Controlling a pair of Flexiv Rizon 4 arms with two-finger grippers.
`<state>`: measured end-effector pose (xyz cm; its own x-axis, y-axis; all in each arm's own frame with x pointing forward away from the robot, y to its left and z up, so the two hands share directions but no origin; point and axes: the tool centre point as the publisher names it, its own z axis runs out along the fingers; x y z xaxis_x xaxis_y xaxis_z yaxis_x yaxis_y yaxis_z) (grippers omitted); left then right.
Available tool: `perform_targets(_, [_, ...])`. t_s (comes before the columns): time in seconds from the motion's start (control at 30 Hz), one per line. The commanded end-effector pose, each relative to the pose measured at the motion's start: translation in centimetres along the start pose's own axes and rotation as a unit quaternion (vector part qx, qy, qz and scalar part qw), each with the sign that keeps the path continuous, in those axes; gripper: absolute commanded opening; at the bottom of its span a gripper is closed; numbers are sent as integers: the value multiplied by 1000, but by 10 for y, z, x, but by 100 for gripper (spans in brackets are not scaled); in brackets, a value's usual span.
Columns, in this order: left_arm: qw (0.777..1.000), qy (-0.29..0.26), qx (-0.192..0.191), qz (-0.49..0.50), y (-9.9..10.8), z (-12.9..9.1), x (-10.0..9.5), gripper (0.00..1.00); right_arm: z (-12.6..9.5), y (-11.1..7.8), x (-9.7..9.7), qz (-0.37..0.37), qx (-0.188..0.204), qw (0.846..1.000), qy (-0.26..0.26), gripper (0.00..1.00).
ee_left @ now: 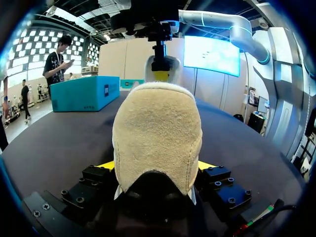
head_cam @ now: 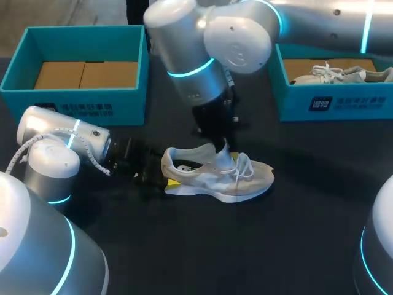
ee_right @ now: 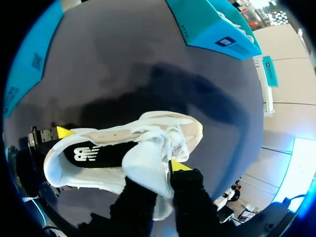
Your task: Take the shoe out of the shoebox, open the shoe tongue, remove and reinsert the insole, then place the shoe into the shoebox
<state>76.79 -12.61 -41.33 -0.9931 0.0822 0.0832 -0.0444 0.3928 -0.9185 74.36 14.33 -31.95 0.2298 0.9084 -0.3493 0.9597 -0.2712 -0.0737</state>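
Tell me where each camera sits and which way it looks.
Head view: above, behind, looking down on the table; left arm and right arm show.
Left wrist: faces the heel of the shoe, clamped between its own fingers.
Right wrist: looks down on the shoe; its own fingers pinch the tongue.
Both wrist views show the shoe.

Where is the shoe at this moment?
Head view: the shoe sits centrally on the table, heel clamped by the left end effector, tongue held by the right end effector.
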Motion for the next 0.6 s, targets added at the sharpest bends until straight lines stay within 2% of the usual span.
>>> perform_targets(0.03, [1000,0,0,0,2,0,-1,0,9,-6,-16,6,-7,998,68,0])
perform_targets(0.6, [1000,0,0,0,2,0,-1,0,22,1,-54,-2,-24,996,88,0])
